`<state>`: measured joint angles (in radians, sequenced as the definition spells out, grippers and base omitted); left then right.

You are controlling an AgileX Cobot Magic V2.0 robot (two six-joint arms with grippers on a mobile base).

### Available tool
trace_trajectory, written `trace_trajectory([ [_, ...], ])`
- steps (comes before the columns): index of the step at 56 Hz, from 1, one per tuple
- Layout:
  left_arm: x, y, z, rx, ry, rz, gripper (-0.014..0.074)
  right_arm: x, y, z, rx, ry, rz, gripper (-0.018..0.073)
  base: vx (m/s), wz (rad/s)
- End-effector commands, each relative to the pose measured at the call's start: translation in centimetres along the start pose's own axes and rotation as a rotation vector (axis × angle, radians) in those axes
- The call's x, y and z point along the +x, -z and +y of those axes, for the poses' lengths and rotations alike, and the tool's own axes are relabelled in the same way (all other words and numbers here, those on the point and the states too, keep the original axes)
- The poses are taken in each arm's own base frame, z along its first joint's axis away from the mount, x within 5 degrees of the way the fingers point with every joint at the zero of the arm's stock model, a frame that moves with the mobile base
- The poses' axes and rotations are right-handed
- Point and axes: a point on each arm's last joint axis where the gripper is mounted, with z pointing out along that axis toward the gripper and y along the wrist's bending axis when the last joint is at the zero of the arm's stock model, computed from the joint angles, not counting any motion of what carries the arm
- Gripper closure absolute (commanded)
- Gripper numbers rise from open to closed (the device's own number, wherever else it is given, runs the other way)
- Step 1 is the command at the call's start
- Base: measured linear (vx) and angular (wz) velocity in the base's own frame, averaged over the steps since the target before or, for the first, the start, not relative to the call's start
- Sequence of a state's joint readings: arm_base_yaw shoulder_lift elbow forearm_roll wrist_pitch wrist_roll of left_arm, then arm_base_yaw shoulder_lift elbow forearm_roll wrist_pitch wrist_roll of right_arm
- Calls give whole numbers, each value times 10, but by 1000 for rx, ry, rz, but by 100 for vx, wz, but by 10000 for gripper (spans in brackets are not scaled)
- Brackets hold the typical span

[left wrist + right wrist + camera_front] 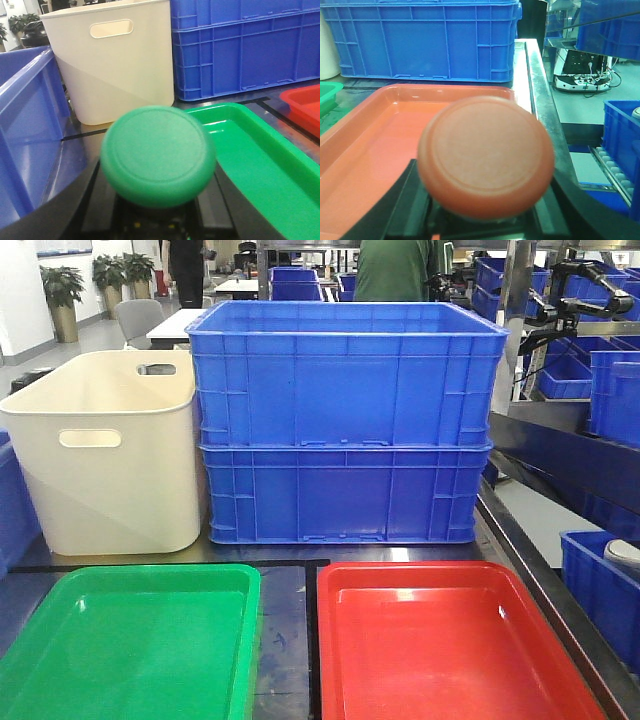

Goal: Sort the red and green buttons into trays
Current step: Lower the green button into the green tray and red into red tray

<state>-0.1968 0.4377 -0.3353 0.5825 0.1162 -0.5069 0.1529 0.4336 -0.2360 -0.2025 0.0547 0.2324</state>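
My left gripper [157, 217] is shut on the green button [158, 155], whose green cap faces the camera; it hangs at the near left corner of the green tray [260, 165]. My right gripper [485, 220] is shut on the red button [486, 156], above the near right part of the red tray [375, 135]. In the front view the green tray [140, 650] lies left and the red tray [440, 650] right, both empty. Neither gripper shows in that view.
A cream tub [110, 450] and two stacked blue crates [345, 420] stand behind the trays. Another blue crate [25, 125] stands close to the left of my left gripper. The table's metal edge [540, 85] runs along the right, with more blue crates [600, 590] beyond.
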Motion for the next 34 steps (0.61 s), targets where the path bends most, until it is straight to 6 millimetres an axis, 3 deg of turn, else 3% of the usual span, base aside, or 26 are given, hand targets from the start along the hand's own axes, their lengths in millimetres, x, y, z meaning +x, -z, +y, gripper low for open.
trace_trajectory([
  [1, -17, 2, -3, 42, 10, -104, 596, -19, 1, 2, -16, 16, -113, 567, 0, 0],
  [12, -18, 2, -4, 54, 29, -115, 596, -20, 1, 2, -19, 16, -124, 567, 0, 0],
  [20, -22, -6, -9, 104, 53, -150, 596, -30, -2, 5, -53, 22, -240, 567, 0, 0],
  [29, -27, -34, -22, 223, 51, -192, 596, -35, -30, 12, -120, 58, -291, 567, 0, 0],
  [34, -29, -65, -25, 244, 50, -127, 596, -38, -56, 17, -165, 109, -256, 567, 0, 0],
])
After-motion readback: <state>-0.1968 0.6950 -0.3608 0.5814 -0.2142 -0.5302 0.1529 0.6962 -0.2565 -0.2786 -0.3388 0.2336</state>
